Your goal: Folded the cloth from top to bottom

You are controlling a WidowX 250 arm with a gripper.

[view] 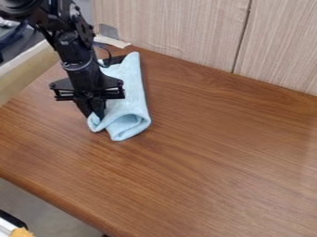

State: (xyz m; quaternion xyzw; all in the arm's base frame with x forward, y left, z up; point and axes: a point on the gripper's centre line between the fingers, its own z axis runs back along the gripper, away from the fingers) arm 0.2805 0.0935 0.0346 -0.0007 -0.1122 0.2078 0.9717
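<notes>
One black tool (96, 115) points down at the lower left part of the light blue cloth (129, 92), its tip against the fabric. Whether it stands wide or narrow, or has the cloth in its grip, I cannot tell, since the dark parts run together there. The cloth lies on the left side of the bench (210, 157), folded into a long shape that is slimmer at its upper end and broader at its lower one. That lower end bulges in soft curls: a fuller loop on the right and a smaller one on the left, just under the tool, with a dip between them. The cloth's upper left part passes behind the tool and the arm (77, 53), which comes in from the upper left corner.

Beside the cloth's upper end is a black piece (116, 59), partly hidden by the arm. A thin dark cable (109, 52) curves close to it. Farther back, a pale strip (112, 41) lies along the bench's rear edge, below a grey patch (108, 31) on the light wood-grain wall (176, 28). A dark upright seam divides that wall. A pale wooden ledge (29, 73) borders the bench at the left. Beyond the bench's front edge, at the lower left corner, there is an orange-yellow thing (21, 233) against something white.
</notes>
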